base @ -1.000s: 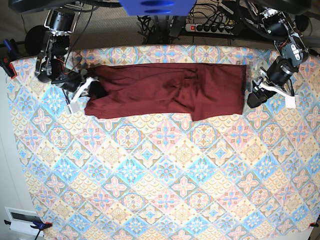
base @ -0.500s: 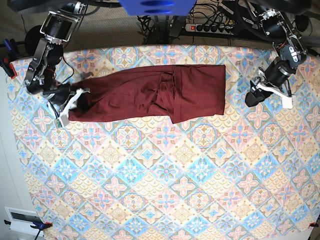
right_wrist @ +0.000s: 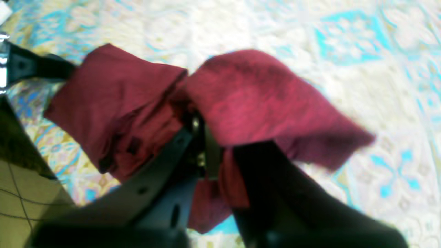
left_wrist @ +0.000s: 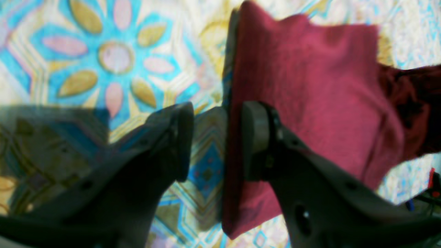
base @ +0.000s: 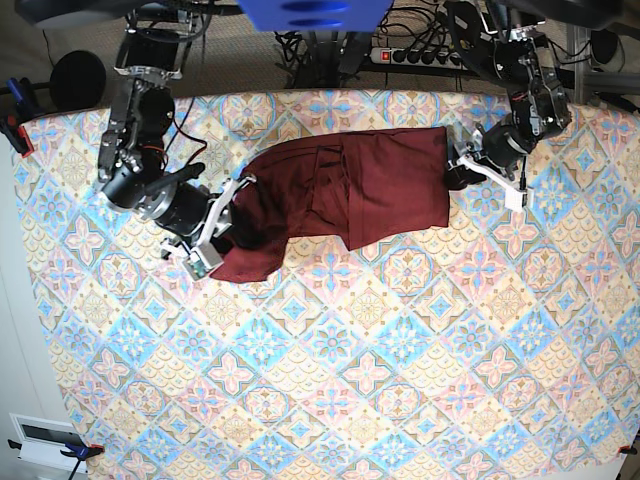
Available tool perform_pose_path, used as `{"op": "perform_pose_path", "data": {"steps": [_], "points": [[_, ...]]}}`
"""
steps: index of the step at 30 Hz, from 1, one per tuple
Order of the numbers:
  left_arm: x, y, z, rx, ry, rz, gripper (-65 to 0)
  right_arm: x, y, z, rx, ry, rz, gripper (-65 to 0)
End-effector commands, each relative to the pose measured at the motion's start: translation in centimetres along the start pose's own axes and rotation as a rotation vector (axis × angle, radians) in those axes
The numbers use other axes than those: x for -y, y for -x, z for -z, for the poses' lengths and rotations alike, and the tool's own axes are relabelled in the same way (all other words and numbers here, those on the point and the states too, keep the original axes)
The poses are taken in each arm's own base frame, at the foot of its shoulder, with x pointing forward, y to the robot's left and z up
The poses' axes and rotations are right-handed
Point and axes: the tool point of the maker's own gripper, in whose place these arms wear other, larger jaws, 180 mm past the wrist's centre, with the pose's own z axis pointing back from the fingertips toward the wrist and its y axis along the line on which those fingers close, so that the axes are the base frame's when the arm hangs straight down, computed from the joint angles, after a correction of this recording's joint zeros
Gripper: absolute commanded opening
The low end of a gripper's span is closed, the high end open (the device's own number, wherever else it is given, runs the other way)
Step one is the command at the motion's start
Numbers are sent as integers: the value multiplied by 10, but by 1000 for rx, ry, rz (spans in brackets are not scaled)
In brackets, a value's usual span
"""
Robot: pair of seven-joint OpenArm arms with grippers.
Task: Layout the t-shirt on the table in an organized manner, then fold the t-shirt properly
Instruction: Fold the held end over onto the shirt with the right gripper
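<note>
Lengthwise, the t-shirt [base: 340,195] spans the table [base: 400,380] left-to-right, right jaws clamping it, left jaws apart.

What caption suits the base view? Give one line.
Right gripper grips the maroon t-shirt on the patterned table; left gripper open beside it.

Both arms are black, jointed, with cylindrical housings and thin cables. The left claw [left_wrist: 215,141] has dark grey curved fingers with holes; the right claw [right_wrist: 203,148] matches, white brackets alongside.
</note>
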Motion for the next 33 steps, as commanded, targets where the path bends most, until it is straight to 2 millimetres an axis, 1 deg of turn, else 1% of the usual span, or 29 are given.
{"op": "perform_pose_path", "data": {"steps": [1, 4, 7, 10, 13, 16, 19, 22, 25, 26, 33], "points": [[11, -5, 3, 13, 37, 14, -441, -9, -19, 2, 67, -26, -15, -650], [16, 4, 13, 0, 55, 11, -441, -30, -24, 14, 83, -80, -9, -650], [18, 12, 20, -7, 61, -1, -441, -55, -34, 26, 114, -142, 6, -650], [20, 22, 25, -36, 69, -4, -441, -73, -40, 34, 132, -187, 9, -650], [24, 25, 27, -47, 79, 1, -441, -91, -52, 43, 164, -224, 26, -650], [31, 29, 30, -47, 93, -15, -441, -101, -52, 52, 141, -219, -7, -650], [33, 31, 31, -50, 98, -17, -441, -116, -54, 61, 141, -240, -55, -650], [38, 33, 33, -49, 109, -30, -441, -132, -40, 79, 91, -262, -98, -650], [39, 34, 34, -51, 112, -33, -441, -141, -36, 87, 87, -272, -130, -650], [39, 34, 34, -51, 112, -33, -441, -140, -38, 90, 89, -267, -148, -650], [41, 36, 34, -53, 115, -38, -441, -126, -53, 102, 113, -247, -175, -650]]}}
